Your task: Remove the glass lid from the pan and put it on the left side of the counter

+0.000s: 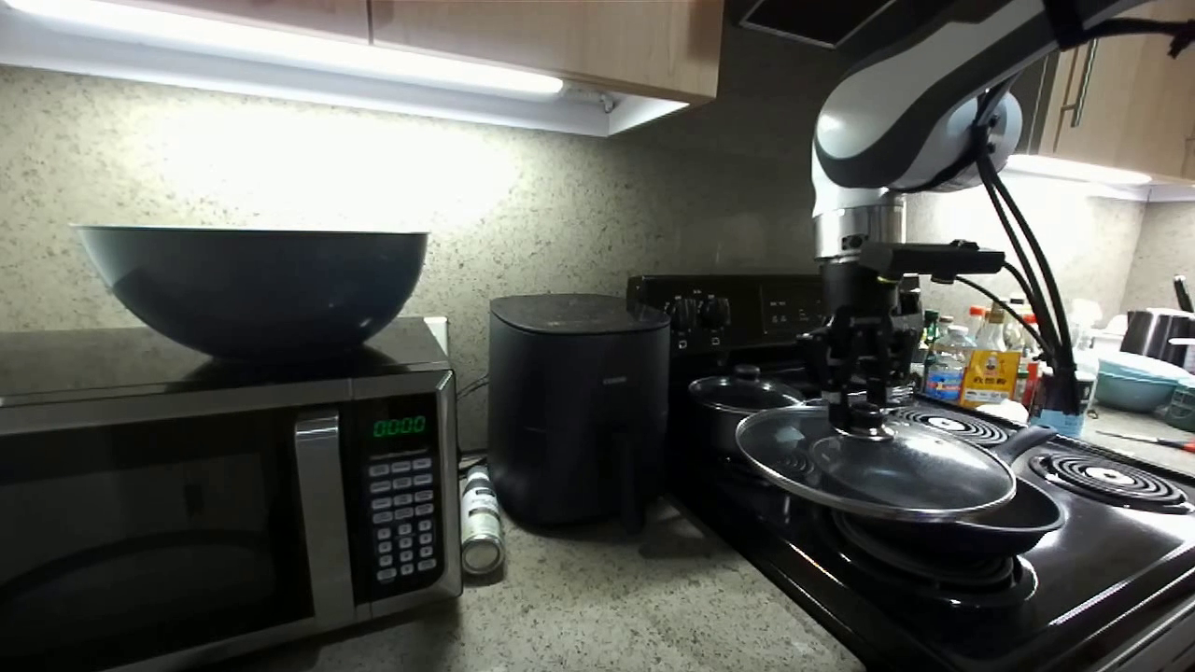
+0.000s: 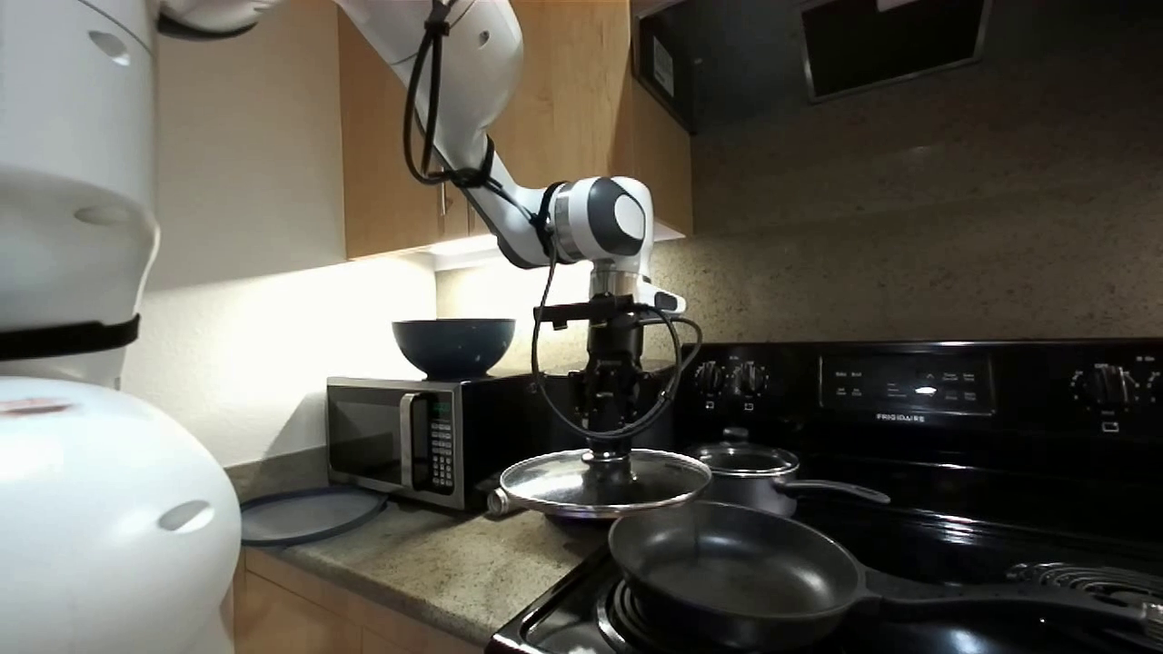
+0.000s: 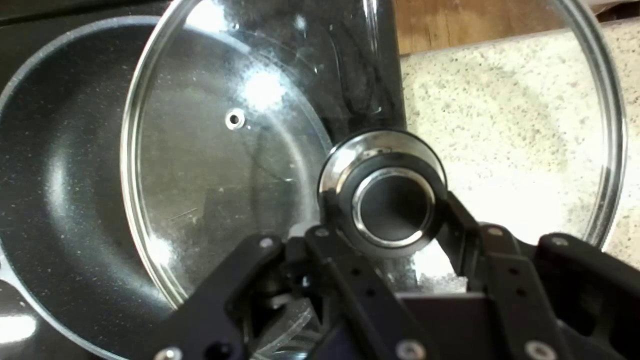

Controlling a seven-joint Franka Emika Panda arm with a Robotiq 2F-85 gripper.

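The glass lid (image 1: 924, 471) is clear with a metal rim; it also shows in an exterior view (image 2: 554, 486) and the wrist view (image 3: 195, 170). My gripper (image 1: 861, 411) is shut on the lid's dark knob (image 3: 392, 207); the gripper also shows in an exterior view (image 2: 609, 447). The lid hangs above the black pan (image 2: 745, 572), apart from it and shifted toward the counter (image 2: 436, 554). In the wrist view the lid overlaps part of the pan (image 3: 60, 150), the stove edge and the counter (image 3: 627, 50). The pan sits on a front burner, its inside open to view.
A dark lidded pot (image 2: 745, 490) stands behind the pan. A black air fryer (image 1: 579, 411) and a microwave (image 1: 187, 504) with a large bowl (image 1: 261, 289) stand on the counter. A can (image 1: 482, 532) lies between them. A round dark-rimmed disc (image 2: 313, 516) lies before the microwave.
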